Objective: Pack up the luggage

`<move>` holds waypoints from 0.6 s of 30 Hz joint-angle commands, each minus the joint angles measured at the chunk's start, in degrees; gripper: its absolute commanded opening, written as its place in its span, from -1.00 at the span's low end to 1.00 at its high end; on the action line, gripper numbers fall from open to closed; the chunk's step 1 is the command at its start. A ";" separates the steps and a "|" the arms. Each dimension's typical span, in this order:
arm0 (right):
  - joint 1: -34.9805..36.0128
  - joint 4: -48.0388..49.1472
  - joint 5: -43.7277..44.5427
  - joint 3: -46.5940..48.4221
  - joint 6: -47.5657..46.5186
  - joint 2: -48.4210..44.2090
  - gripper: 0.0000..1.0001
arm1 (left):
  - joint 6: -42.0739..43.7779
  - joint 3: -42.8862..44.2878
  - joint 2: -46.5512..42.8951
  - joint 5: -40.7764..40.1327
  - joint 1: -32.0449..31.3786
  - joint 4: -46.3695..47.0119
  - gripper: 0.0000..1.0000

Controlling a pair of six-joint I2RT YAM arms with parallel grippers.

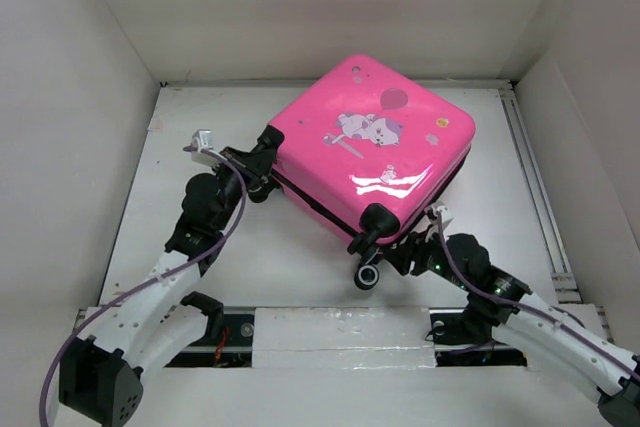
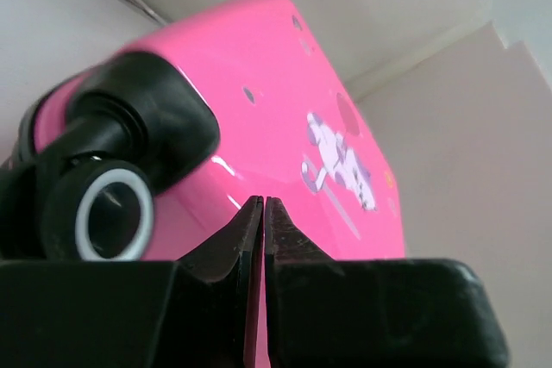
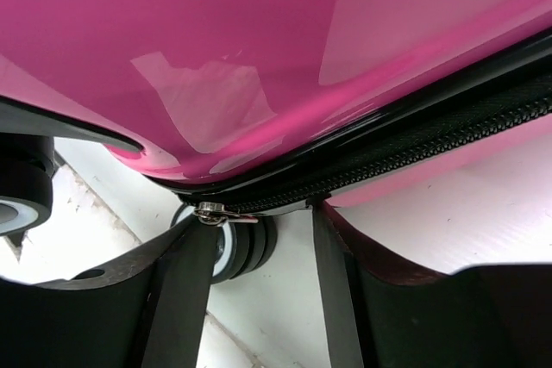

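The luggage [image 1: 375,142] lies flat and closed on the white table, sticker side up, with its black zipper seam running round the edge. My left gripper [image 1: 262,169] is shut with nothing between its fingers, just beside the left corner. In the left wrist view its tips [image 2: 263,204] meet below the glossy pink shell [image 2: 285,84], next to a black corner wheel [image 2: 108,217]. My right gripper [image 1: 405,245] is at the near corner and stands open [image 3: 263,213]. The silver zipper pull [image 3: 216,213] rests at the tip of its left finger [image 3: 185,265], under the zipper track [image 3: 431,148].
White walls enclose the table on three sides. A metal rail [image 1: 535,187] runs along the right edge, and a taped strip [image 1: 345,332] lies across the front between the arm bases. A loose-standing black wheel [image 1: 368,275] juts from the suitcase's near corner.
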 commanded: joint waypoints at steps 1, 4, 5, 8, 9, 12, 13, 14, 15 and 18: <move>-0.19 7.22 9.55 1.45 -2.77 -1.38 0.06 | 7.81 1.47 -0.58 -0.42 -5.84 -1.19 -1.00; -0.19 12.65 6.32 0.84 -3.91 1.51 0.08 | 13.35 1.47 1.44 0.37 -15.74 -1.99 -0.56; -0.19 13.63 4.82 0.83 -4.61 2.83 0.08 | 16.24 0.77 1.45 0.37 -18.41 -1.99 -0.38; -0.19 14.17 0.41 2.77 -6.55 8.45 0.08 | 19.61 -0.02 3.29 2.04 -26.68 -1.37 0.32; -0.19 14.17 0.41 2.77 -7.25 9.25 0.08 | 21.44 -0.02 3.81 3.08 -28.00 -2.50 0.45; -0.19 14.17 -0.21 3.30 -7.78 8.39 0.08 | 22.95 0.50 5.14 4.32 -31.78 -4.97 0.87; -0.19 14.17 -0.21 3.30 -7.78 6.55 0.08 | 23.47 0.50 5.14 4.32 -32.40 -5.50 0.97; -0.19 12.77 0.49 3.30 -7.78 5.49 0.08 | 23.48 -0.28 5.14 5.54 -32.41 -5.50 1.00; -0.19 11.80 1.02 3.30 -7.78 4.52 0.12 | 23.48 -0.29 5.14 6.07 -32.41 -5.50 1.00; -0.19 11.27 1.55 3.30 -7.17 1.70 0.18 | 24.09 0.32 7.23 6.69 -33.54 -6.29 1.00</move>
